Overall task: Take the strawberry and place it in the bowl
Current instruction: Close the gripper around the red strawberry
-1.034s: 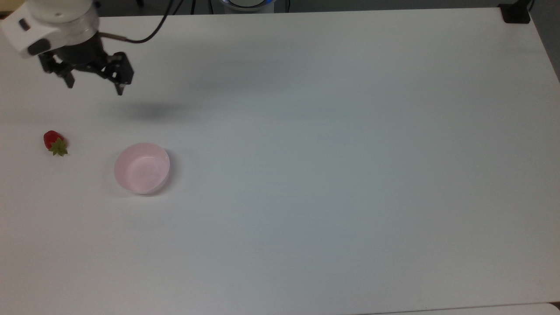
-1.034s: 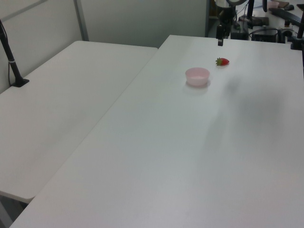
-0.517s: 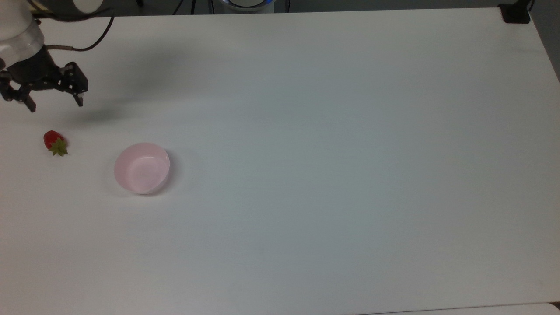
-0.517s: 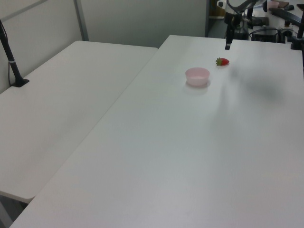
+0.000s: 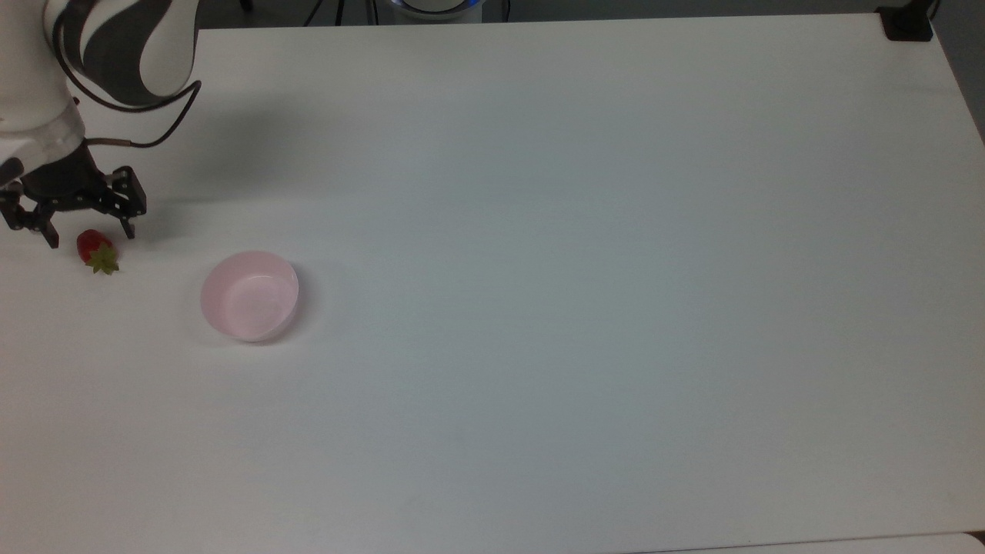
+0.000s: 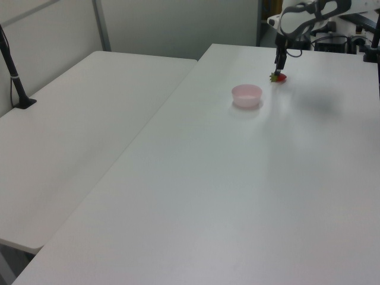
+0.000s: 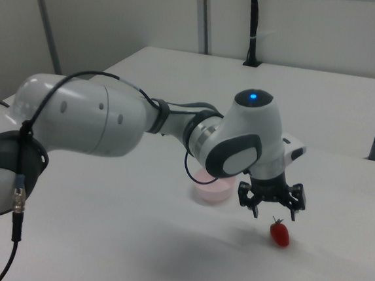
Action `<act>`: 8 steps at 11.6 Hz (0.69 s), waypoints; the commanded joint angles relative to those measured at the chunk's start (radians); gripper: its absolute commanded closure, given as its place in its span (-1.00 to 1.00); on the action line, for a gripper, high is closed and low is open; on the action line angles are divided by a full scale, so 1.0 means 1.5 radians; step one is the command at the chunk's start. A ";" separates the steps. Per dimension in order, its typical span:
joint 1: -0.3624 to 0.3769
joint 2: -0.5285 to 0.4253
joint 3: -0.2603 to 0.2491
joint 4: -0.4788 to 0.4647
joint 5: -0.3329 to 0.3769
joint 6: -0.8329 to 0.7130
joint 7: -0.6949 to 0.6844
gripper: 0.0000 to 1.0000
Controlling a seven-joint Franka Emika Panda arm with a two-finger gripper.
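Landmark: bowl [image 5: 249, 295], small, round, pale pink, plain sides, upright on the white table [image 5: 585, 292], nothing inside it.

Strawberry [image 5: 95, 249]: glossy red, green leafy cap, lying on the table well apart from the bowl, toward the top view's left of it and slightly higher in that picture. The cap faces the top view's lower edge. In the right view the strawberry [image 7: 280, 233] lies to the right view's right of the bowl [image 7: 213, 186] and nearer the camera, cap uppermost. In the left view the strawberry [image 6: 278, 76] sits beyond the bowl [image 6: 246, 95], toward the left view's right.

Gripper [image 5: 90, 234]: black, two-fingered, fingers spread wide and holding nothing. It is on the strawberry's side of the bowl, just above the fruit, one fingertip to each side of it in the top view; contact with the fruit cannot be told. In the right view the gripper [image 7: 274, 212] hangs a little above the strawberry, clear of it.

Arm [image 7: 143, 123]: white with grey joints, reaching past the bowl in the right view, with a black cable [image 7: 19, 185].
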 commanded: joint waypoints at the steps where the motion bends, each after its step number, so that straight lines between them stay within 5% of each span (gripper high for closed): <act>1: -0.011 0.037 -0.001 0.009 0.013 0.051 -0.018 -0.77; 3: -0.012 0.050 -0.001 0.009 0.013 0.064 -0.018 -0.62; 4: -0.015 0.052 -0.001 0.009 0.013 0.063 -0.017 -0.07; 6: -0.016 0.037 -0.001 0.008 0.023 0.055 -0.016 0.52; 8: -0.010 0.014 0.005 0.009 0.014 0.006 0.063 0.62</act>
